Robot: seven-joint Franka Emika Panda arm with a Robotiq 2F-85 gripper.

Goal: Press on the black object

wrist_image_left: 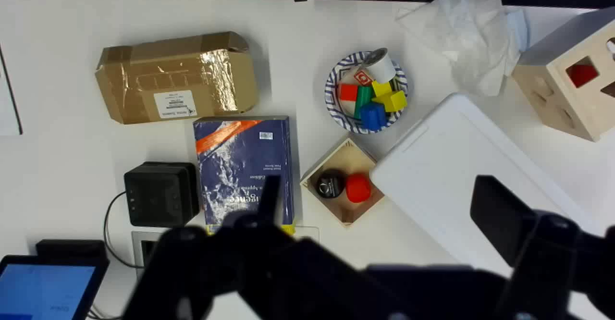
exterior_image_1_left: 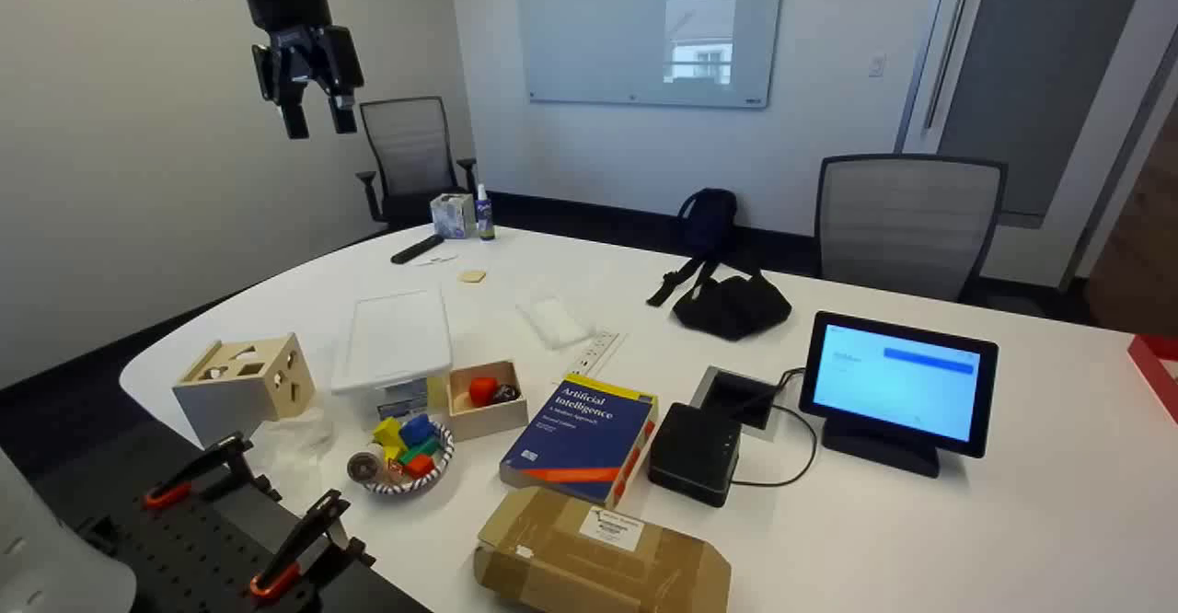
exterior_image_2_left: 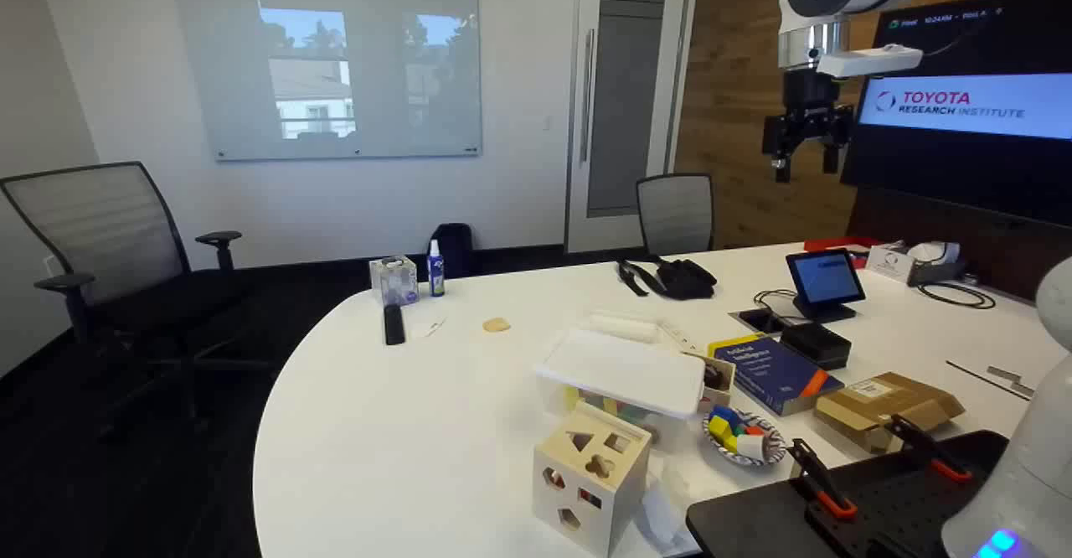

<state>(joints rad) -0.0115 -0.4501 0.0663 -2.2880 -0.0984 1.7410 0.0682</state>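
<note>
The black object is a low, boxy black gadget lying flat on the white table, close beside the blue-and-red book. It also shows in an exterior view and at the left of the wrist view, with a cable near it. My gripper hangs high above the table, well apart from the black object. It also shows in an exterior view. In the wrist view the gripper has its fingers wide apart with nothing held between them.
A cardboard box lies near the book. A tablet stands beyond the gadget. A small wooden box, a bowl of blocks, a lidded plastic bin and a shape-sorter cube stand nearby. A lumpy black strapped item lies farther back.
</note>
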